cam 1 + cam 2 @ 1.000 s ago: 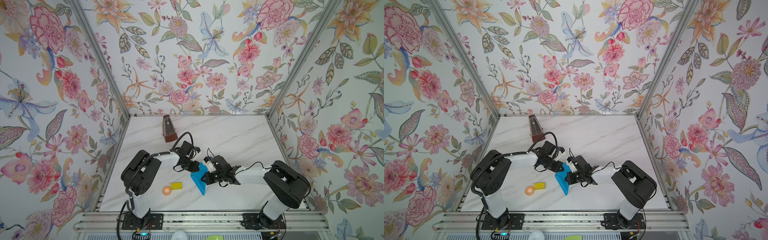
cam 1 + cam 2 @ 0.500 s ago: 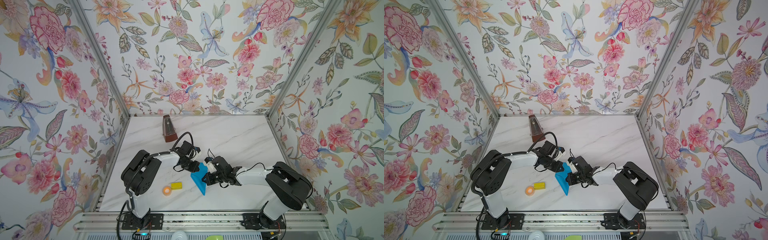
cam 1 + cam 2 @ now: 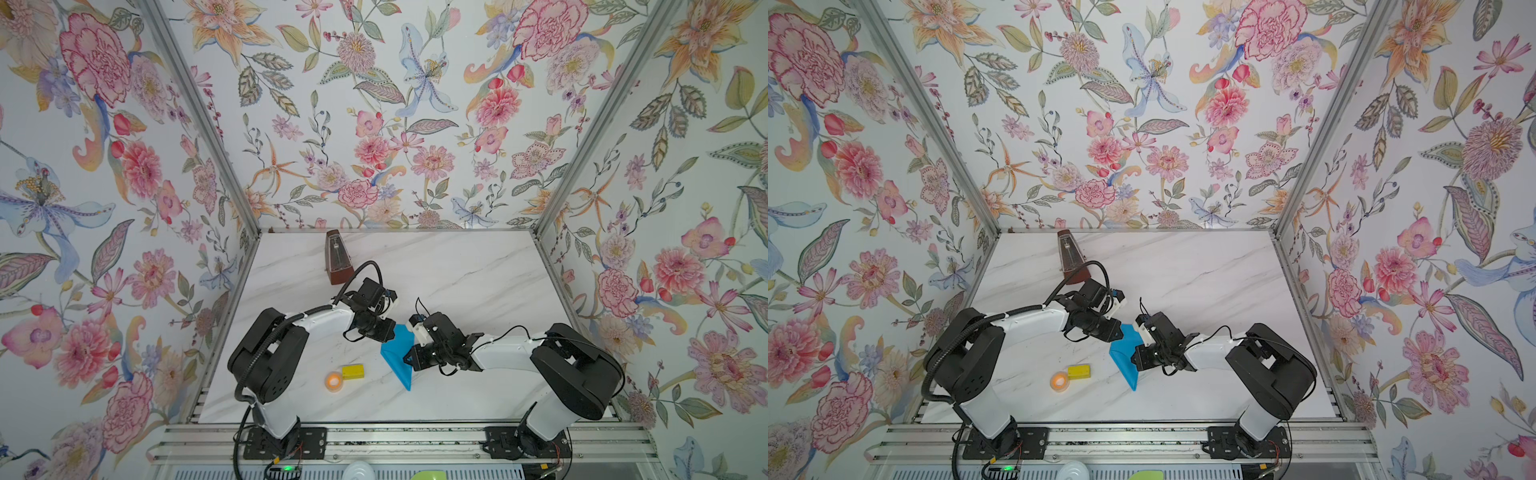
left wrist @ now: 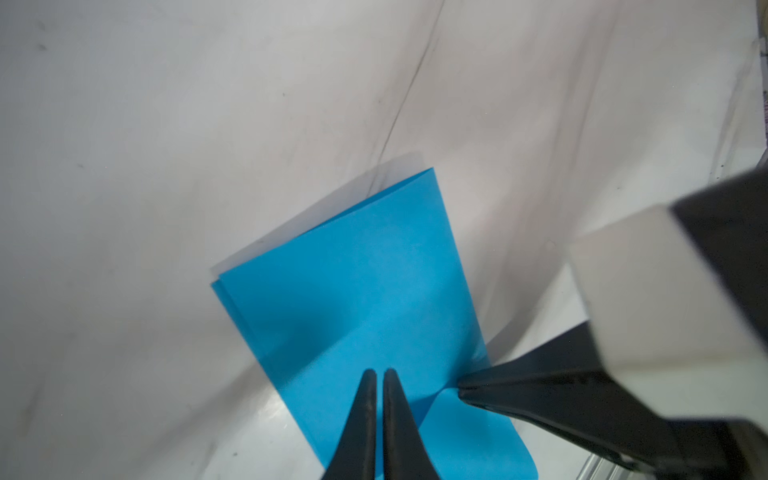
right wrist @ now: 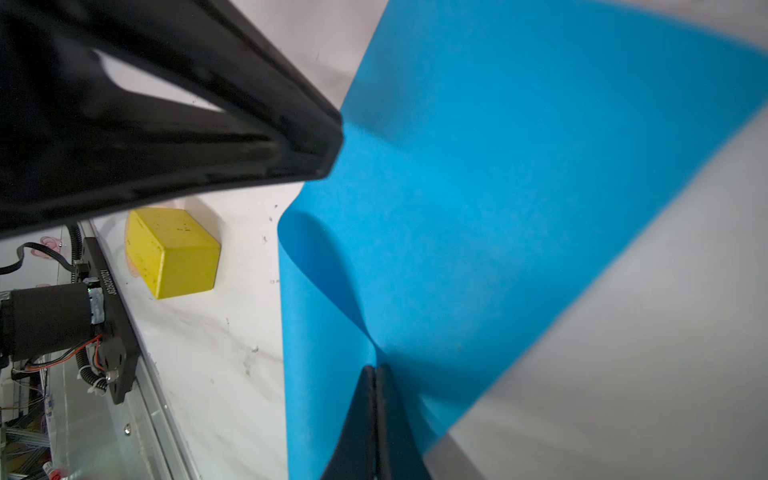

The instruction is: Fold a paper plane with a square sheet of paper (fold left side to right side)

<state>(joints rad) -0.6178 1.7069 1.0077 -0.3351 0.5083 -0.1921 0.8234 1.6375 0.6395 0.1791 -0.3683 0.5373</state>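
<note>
The square sheet of paper (image 3: 395, 357) (image 3: 1124, 362) is bright blue and lies doubled over on the marble table, near the front middle. No paper plane shape shows. My left gripper (image 3: 390, 329) (image 3: 1116, 331) (image 4: 379, 374) holds its tips just above the sheet's far end, shut but for a hairline slit. At the sheet's right edge my right gripper (image 3: 409, 360) (image 3: 1135, 360) (image 5: 376, 369) is shut on the paper, which creases and curls up from its tips (image 5: 498, 187). The left wrist view shows the folded sheet (image 4: 353, 291) running away from the jaws.
A small yellow block (image 3: 353, 371) (image 5: 172, 253) and an orange tape roll (image 3: 333, 380) sit just left of the sheet. A brown metronome (image 3: 338, 259) stands at the back left. Floral walls close three sides; a metal rail (image 3: 374, 436) runs along the front.
The right gripper has hardly moved. The left jaws have parted by a hair. The sheet has hardly shifted.
</note>
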